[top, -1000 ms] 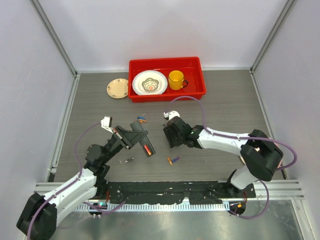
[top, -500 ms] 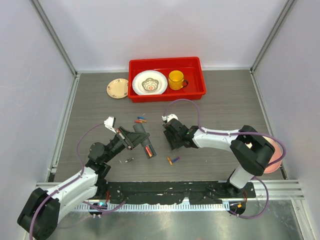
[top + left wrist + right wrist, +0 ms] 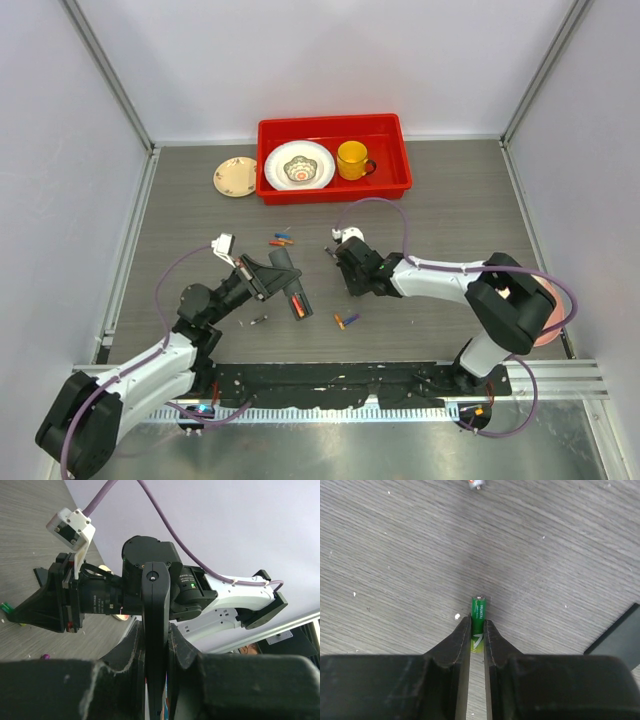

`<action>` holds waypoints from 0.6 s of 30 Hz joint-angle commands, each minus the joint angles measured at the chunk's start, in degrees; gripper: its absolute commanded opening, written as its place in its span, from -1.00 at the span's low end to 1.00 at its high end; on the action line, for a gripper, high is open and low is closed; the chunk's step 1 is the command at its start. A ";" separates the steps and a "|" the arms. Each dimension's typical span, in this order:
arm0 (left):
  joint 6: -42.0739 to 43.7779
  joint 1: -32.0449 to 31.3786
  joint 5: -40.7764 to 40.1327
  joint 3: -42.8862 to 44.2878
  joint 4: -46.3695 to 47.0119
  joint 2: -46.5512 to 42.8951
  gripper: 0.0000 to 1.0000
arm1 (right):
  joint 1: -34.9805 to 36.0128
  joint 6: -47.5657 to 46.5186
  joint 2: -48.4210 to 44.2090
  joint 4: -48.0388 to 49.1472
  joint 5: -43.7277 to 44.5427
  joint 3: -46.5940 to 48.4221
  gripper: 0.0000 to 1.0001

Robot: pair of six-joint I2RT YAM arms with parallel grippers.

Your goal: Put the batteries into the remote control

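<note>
Green is the cell that matters here: the right hand [image 3: 477, 624] is closed on a green battery [image 3: 479, 610], pinched lengthwise between its fingers with the tip poking out ahead, low over the table [image 3: 450, 230]. Whether it touches the surface I cannot tell. The left hand [image 3: 155, 630] is clamped on the remote control [image 3: 293, 288], holding it tilted up near the middle of the table, just left of the right hand but apart from it.

As I judge it, the job is partly done — a red-orange battery [image 3: 297, 303] seems to sit in the remote's open bay at its near end, while the green one is in hand but not at the bay. Seating it is what remains. Spare batteries lie loose: a blue, an orange and a red-orange one beyond the remote, an orange and purple pair [image 3: 346, 320] nearer the bases, a grey one [image 3: 258, 320] by the left arm.

At the far side a red tray [image 3: 385, 180] holds a white patterned bowl [image 3: 300, 165] and a yellow cup [image 3: 351, 158] — no batteries that I can see. A small tan plate [image 3: 236, 177] sits on the table just left of it
</note>
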 commanded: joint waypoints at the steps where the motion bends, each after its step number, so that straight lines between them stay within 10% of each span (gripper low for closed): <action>1: 0.90 0.29 2.38 0.50 5.05 1.11 -1.00 | -0.28 1.48 -3.19 -0.95 1.59 -1.84 -0.74; 18: 1.69 0.38 2.38 0.50 4.17 0.58 -1.00 | -0.28 1.39 -2.32 -5.87 6.69 1.76 -0.98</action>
